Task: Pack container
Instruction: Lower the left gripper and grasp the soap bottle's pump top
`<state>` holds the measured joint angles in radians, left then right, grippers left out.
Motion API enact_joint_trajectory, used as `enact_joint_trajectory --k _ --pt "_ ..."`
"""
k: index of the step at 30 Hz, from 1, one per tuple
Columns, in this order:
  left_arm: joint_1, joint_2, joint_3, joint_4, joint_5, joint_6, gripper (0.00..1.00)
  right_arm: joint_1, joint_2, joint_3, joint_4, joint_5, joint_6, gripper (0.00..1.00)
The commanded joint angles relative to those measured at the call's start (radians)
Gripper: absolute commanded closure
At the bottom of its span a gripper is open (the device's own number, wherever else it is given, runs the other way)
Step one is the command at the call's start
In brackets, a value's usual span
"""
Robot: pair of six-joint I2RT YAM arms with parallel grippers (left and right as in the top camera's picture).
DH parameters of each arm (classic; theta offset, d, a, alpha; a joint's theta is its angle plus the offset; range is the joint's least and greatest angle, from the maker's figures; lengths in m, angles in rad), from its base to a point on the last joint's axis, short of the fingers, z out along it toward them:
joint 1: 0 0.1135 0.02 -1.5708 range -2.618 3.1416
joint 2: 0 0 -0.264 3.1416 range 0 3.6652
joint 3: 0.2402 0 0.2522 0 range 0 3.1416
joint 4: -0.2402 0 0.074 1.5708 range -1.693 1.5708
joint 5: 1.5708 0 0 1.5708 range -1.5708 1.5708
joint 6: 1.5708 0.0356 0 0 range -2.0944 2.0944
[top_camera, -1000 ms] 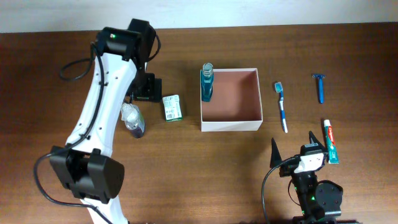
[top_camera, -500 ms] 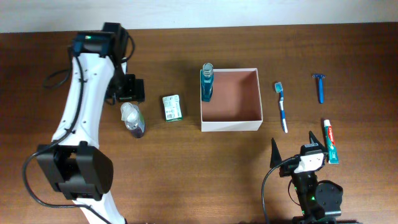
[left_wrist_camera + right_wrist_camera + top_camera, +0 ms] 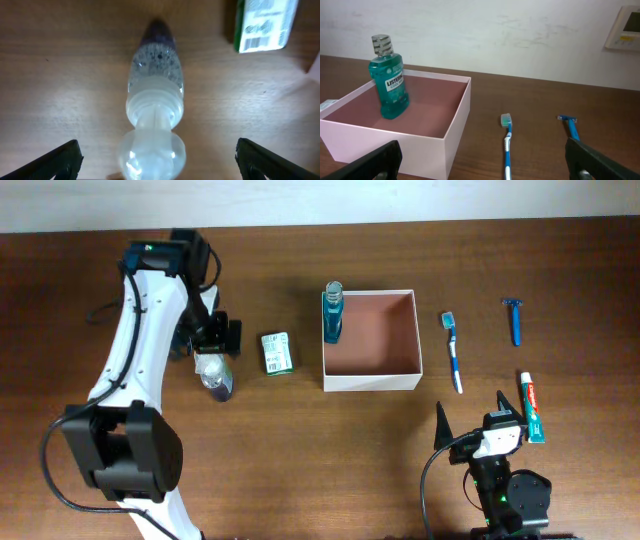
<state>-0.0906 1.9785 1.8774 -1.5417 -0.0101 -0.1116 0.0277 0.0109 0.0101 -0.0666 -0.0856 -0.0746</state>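
— Where does the container [image 3: 380,330] sit?
— Mid-table, a little to the right and toward the far side. It is square, so no long axis. The mouth faces up and its walls run parallel to the table [image 3: 300,460] edges. A blue mouthwash bottle [image 3: 332,313] stands upright in its far-left corner.

— And the left arm?
— It rises along the left side, elbow at the far edge, wrist bent back down. The left gripper [image 3: 215,340] hangs over a clear pump bottle [image 3: 214,370], fingers spread wide to either side of the pump head, grasping nothing. A green carton [image 3: 277,352] lies between that bottle and the box.

— The right one?
— Folded at the near edge. The right gripper [image 3: 470,405] aims across the table, fingers wide apart and empty.

— Anything else?
— A toothbrush [image 3: 453,352], razor [image 3: 514,320] and toothpaste tube [image 3: 533,408] lie right of the box on dark wood, with a white wall [image 3: 520,35] behind
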Motion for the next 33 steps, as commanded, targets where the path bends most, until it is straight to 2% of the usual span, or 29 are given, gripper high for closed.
enact_joint_trajectory --k 1,9,21,29,33 --pt "0.000 -0.017 -0.057 0.023 0.014 0.020 0.01 -0.003 -0.007 -0.005 -0.005 0.012 0.004 0.02" --pt "0.000 -0.017 -0.079 0.131 0.014 0.019 0.01 -0.003 -0.007 -0.005 -0.005 0.012 0.004 0.02" --pt "0.000 -0.016 -0.157 0.135 0.015 0.008 0.01 -0.003 -0.007 -0.005 -0.006 0.012 0.004 0.01" --pt "0.000 -0.016 -0.183 0.211 0.015 0.008 0.01 -0.003 -0.007 -0.005 -0.005 0.012 0.004 0.02" --pt "0.000 -0.016 -0.183 0.216 0.015 0.008 0.04 -0.003 -0.007 -0.005 -0.005 0.012 0.004 0.01"
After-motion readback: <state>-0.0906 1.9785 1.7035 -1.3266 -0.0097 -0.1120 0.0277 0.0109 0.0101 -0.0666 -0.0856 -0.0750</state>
